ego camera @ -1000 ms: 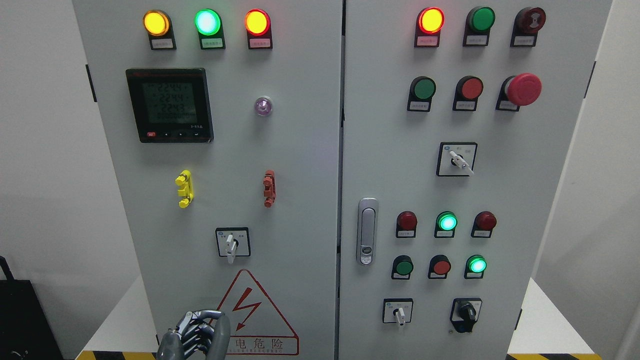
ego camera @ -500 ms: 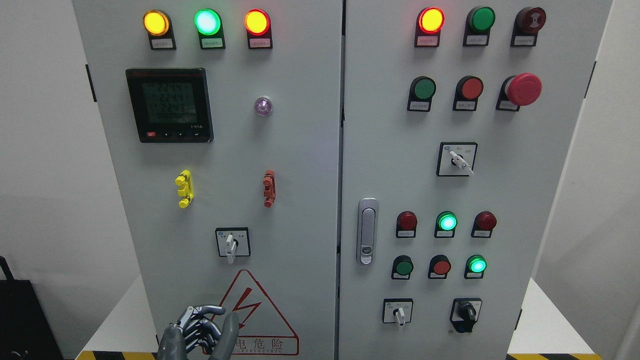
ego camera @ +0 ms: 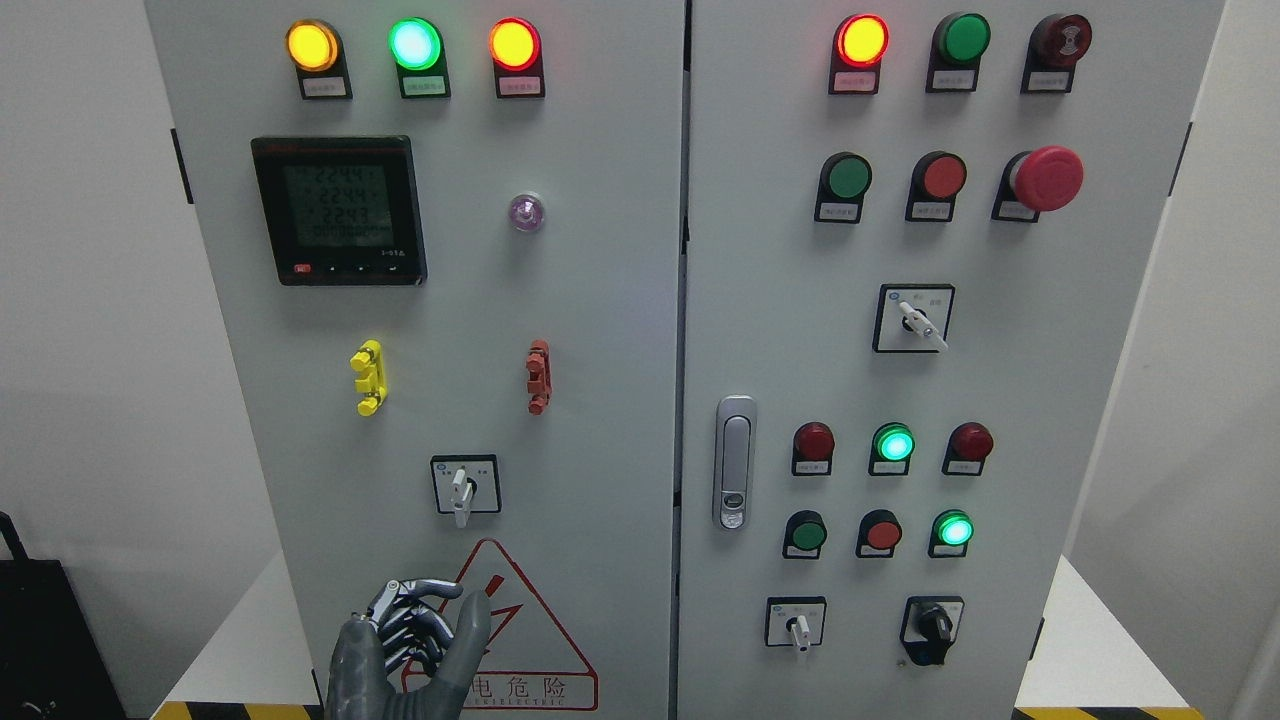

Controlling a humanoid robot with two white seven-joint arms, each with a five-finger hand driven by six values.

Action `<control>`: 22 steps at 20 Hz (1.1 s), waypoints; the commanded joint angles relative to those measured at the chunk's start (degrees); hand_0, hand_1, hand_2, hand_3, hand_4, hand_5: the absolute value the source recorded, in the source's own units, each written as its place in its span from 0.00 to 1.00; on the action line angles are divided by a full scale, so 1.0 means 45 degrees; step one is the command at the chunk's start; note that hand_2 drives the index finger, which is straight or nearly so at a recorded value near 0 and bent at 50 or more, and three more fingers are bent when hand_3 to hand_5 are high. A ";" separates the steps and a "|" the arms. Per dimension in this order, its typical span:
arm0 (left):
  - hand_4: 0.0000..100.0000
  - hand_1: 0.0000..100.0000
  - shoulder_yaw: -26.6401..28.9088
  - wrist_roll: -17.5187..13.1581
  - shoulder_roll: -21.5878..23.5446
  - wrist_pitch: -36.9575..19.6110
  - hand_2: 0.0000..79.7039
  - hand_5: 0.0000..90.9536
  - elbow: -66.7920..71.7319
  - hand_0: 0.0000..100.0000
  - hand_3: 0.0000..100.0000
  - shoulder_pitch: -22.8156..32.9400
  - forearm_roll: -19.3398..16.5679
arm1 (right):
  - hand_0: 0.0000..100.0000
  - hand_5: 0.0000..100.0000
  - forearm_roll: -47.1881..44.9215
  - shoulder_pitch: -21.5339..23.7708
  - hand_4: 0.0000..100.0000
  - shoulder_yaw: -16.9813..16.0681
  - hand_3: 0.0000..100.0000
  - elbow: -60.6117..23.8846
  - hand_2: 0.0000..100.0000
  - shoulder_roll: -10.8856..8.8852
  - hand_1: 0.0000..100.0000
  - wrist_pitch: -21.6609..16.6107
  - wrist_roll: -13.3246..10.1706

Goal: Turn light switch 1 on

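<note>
The light switch (ego camera: 461, 487) is a small white knob on a square plate, low on the cabinet's left door (ego camera: 600, 300), lever pointing straight down. The left hand (ego camera: 405, 650) sits below it over the warning triangle (ego camera: 530, 640), fingers (ego camera: 425, 590) loosely curled, holding nothing (not touching the switch).

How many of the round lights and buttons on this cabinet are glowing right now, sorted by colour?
Glowing amber or orange: 3
Glowing green: 3
Total glowing: 6
The other round red and green caps look unlit.
</note>
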 commanded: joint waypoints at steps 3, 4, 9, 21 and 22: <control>0.89 0.47 -0.0115 0.0151 -0.0105 0.0607 0.61 0.91 0.0063 0.16 0.87 -0.0724 0.0309 | 0.05 0.00 0.0003 0.0000 0.00 0.0000 0.00 -0.0001 0.00 0.0000 0.00 -0.0007 0.0007; 0.89 0.47 -0.0115 0.0151 -0.0105 0.0647 0.61 0.91 0.0083 0.16 0.87 -0.0764 0.0309 | 0.05 0.00 0.0003 0.0000 0.00 0.0000 0.00 0.0018 0.00 0.0000 0.00 -0.0007 -0.0012; 0.89 0.47 -0.0115 0.0405 -0.0144 0.0686 0.61 0.91 0.0083 0.15 0.87 -0.1096 0.0309 | 0.05 0.00 0.0003 0.0000 0.00 0.0000 0.00 -0.0001 0.00 0.0000 0.00 -0.0007 -0.0012; 0.90 0.47 -0.0115 0.0931 -0.0183 0.1388 0.62 0.92 0.0063 0.14 0.88 -0.1428 0.0309 | 0.05 0.00 0.0003 0.0000 0.00 0.0000 0.00 -0.0001 0.00 0.0000 0.00 -0.0007 0.0007; 0.90 0.47 -0.0115 0.0990 -0.0183 0.1467 0.62 0.92 0.0063 0.14 0.88 -0.1448 0.0309 | 0.05 0.00 0.0003 0.0000 0.00 0.0000 0.00 -0.0001 0.00 0.0000 0.00 -0.0007 0.0007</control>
